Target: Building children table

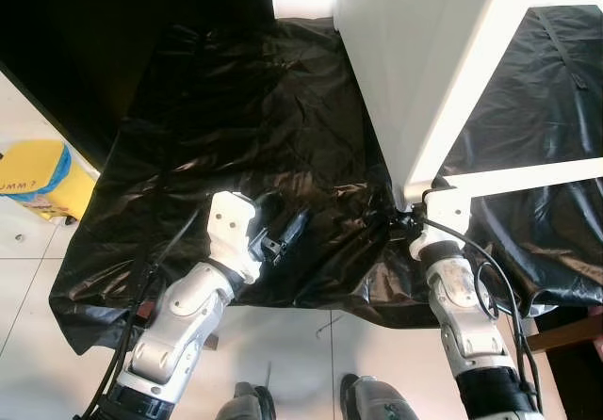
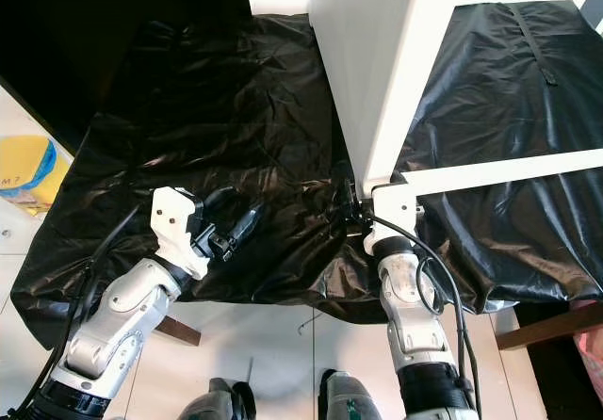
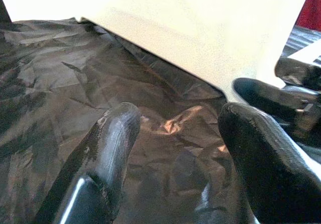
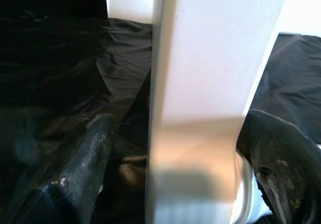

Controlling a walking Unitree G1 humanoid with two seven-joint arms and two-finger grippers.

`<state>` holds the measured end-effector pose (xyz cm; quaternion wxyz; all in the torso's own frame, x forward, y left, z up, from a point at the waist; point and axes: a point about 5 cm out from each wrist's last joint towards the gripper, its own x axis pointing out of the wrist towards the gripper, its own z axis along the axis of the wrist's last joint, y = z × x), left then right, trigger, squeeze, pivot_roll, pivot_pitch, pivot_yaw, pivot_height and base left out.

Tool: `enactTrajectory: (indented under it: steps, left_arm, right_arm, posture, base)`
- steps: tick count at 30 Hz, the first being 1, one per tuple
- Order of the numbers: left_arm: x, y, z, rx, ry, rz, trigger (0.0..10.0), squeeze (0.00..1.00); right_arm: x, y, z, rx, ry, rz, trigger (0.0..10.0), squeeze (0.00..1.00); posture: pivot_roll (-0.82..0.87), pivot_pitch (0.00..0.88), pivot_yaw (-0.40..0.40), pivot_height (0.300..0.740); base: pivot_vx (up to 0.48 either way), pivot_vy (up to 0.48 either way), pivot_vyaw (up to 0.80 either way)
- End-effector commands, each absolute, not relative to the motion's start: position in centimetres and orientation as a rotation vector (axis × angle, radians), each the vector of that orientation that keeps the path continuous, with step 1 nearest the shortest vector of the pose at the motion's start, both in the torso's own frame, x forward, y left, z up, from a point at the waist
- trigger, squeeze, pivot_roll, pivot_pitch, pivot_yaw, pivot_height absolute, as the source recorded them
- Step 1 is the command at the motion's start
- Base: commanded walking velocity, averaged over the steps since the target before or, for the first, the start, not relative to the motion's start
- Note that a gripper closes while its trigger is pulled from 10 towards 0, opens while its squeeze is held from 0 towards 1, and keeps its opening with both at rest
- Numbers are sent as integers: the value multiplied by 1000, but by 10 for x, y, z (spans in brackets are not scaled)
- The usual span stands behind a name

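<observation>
We look down on a low surface draped in a crinkled black plastic sheet (image 1: 264, 128), and the white children's table (image 1: 424, 72) rests on it toward the right side, reaching from the far edge down to the near edge. One thick white leg (image 4: 200, 108) of it runs toward us and ends close to the sheet's near edge, where a thinner white rail (image 1: 537, 177) branches off to the right.

Our right gripper (image 4: 180, 148) is at that near end of the leg: in the right wrist view its two black fingers (image 4: 85, 163) stand one on each side of the white leg, spread about as wide as the leg. Whether the pads press on the wood we cannot tell.

Our left gripper (image 1: 283, 236) hovers low over the sheet near its near edge, to the left of the table and apart from it. In the left wrist view its fingers (image 3: 108, 148) are parted with bare plastic between them, holding nothing, and the table's white panel lies just ahead.

On the tiled floor (image 1: 28, 279) beyond the sheet's left edge stands a yellow bin with a blue liner (image 1: 38, 177)
</observation>
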<state>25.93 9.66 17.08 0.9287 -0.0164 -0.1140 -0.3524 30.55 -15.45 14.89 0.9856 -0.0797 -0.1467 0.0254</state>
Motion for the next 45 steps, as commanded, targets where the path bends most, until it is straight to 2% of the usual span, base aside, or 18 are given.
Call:
enactTrajectory:
  steps: [1,11,14,22,23,33,34,35,36,44,45]
  left_arm:
    - [256,96,166,-35,-209,-766,10000,0]
    - [263,91,162,-28,-210,-776,10000,0]
    - [272,86,163,-29,-222,-778,10000,0]
    - [286,79,165,-11,-241,-796,10000,0]
    - [292,75,166,-3,-247,-803,10000,0]
    - [310,72,163,7,-234,-745,10000,0]
    - [312,75,164,-7,-244,-721,2078,0]
    - [313,77,164,-17,-253,-704,2078,0]
    - [315,79,165,-31,-265,-687,0,0]
    - [315,82,166,-49,-275,-672,0,0]
    - [315,81,165,-38,-276,-680,0,0]
  right_arm:
    - [310,-152,142,-167,-266,47,10000,0]
    - [322,-145,149,-164,-293,65,10000,0]
    - [325,-141,146,-173,-283,80,10000,0]
    - [327,-137,145,-170,-297,81,10000,0]
    - [326,-137,144,-168,-304,71,10000,0]
    - [324,-143,136,-166,-291,64,10000,0]
    - [324,-143,136,-159,-299,65,4353,0]
    - [323,-144,137,-154,-306,65,4353,0]
    - [323,-144,137,-151,-310,62,0,0]
    - [323,-149,134,-136,-298,39,0,0]
    - [324,-150,132,-127,-288,34,10000,0]
  posture:
    - [-48,169,48,740]
    - [-71,126,27,740]
    - [-105,74,31,740]
    - [-127,35,42,740]
    - [-144,6,50,740]
    - [-154,0,52,740]
    - [-154,0,50,740]
    - [-154,0,50,740]
    - [-154,0,48,740]
    - [-144,0,40,740]
    - [-142,0,41,740]
  base:
    - [0,0,0]
    - [0,0,0]
    - [0,0,0]
    - [0,0,0]
    - [0,0,0]
    - [0,0,0]
    - [0,0,0]
    - [0,0,0]
    - [0,0,0]
    - [0,0,0]
    - [0,0,0]
